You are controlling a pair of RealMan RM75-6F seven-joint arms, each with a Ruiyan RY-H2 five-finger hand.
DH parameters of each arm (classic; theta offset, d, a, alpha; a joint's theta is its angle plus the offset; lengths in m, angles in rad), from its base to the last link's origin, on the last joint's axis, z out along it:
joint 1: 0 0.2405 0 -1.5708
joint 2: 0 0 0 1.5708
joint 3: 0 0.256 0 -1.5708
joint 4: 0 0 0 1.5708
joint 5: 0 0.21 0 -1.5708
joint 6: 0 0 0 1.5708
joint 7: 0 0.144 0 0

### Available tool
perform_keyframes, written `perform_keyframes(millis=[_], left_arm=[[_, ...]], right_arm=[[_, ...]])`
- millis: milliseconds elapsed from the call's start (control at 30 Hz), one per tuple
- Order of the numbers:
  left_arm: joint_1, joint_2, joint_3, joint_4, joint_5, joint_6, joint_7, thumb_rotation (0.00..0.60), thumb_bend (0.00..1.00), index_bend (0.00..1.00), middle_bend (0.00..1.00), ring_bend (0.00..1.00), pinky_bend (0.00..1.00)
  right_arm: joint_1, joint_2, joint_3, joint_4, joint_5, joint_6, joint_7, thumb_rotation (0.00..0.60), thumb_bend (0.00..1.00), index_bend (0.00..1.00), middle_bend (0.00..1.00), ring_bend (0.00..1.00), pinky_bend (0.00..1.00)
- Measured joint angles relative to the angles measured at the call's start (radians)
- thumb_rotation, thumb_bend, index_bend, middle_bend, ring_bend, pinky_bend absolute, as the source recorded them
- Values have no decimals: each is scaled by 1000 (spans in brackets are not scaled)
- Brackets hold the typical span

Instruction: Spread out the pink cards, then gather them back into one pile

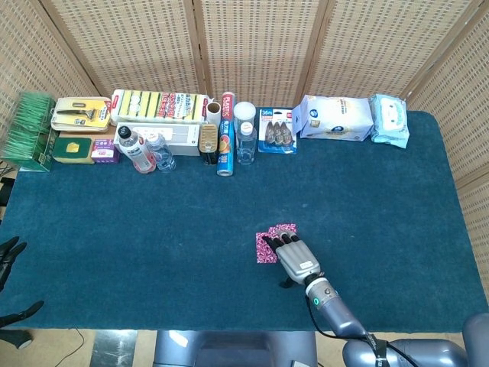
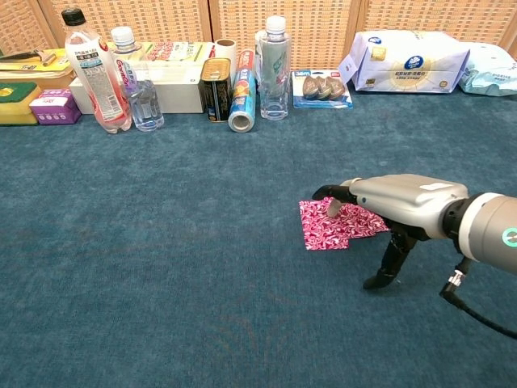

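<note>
A: Spreading is the step in hand, by the look of it. The pink cards [image 2: 331, 225] lie on the blue table cover [image 1: 153, 229], toward the near middle, fanned into at least two offset layers, one corner poking out to the right. The right hand [image 2: 388, 198] rests flat above them, fingertips [image 2: 331, 194] down on the top card, fingers stretched forward and not wrapped round anything. It presses; it does not grip.

B: Thumb?

A: Pointing down toward the cloth, beside the pile [image 2: 392, 263]. Holding nothing.

B: Next move, as a judgement?

A: More sideways drag with light downward pressure, so single cards slide off rather than the whole stack shifting. Too much pressure would likely carry everything along together. Gathering comes only once the fan is wide.

B: Left hand?

A: Only dark fingers at the left edge of the head view [image 1: 9, 256], off the table. They are spread wide apart, not curled; they appear to hold nothing.

B: Anything else unclear?

A: The card count. The palm covers the right part of the fan in both views, and the head view shows only two pink corners [image 1: 271, 241]. Contact under the fingers other than the leading ones is hidden too.
</note>
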Motion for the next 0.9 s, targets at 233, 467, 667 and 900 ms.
perform_keyframes(millis=[233,467,667,900], left_arm=[[2,3,-2,5,-1,8,-19,600,73,0,0,0,0],[4,3,-1,10,1,13,-26,600,72,0,0,0,0],[3,3,-1,8,1,10,-23,600,73,0,0,0,0],[4,2,-2,9,0,12,-24,600,73,0,0,0,0]], right_arm=[[17,-19,-26,-38,19,36,-59,600,0,26,205,0,0],[28,-29,-50,-78,29,63,-93,600,0,26,205,0,0],[32,-23,-67,-131,9,90,-115,600,0,26,205,0,0],[34,6,-73,-188,-35,121,-115,600,0,31,206,0,0]])
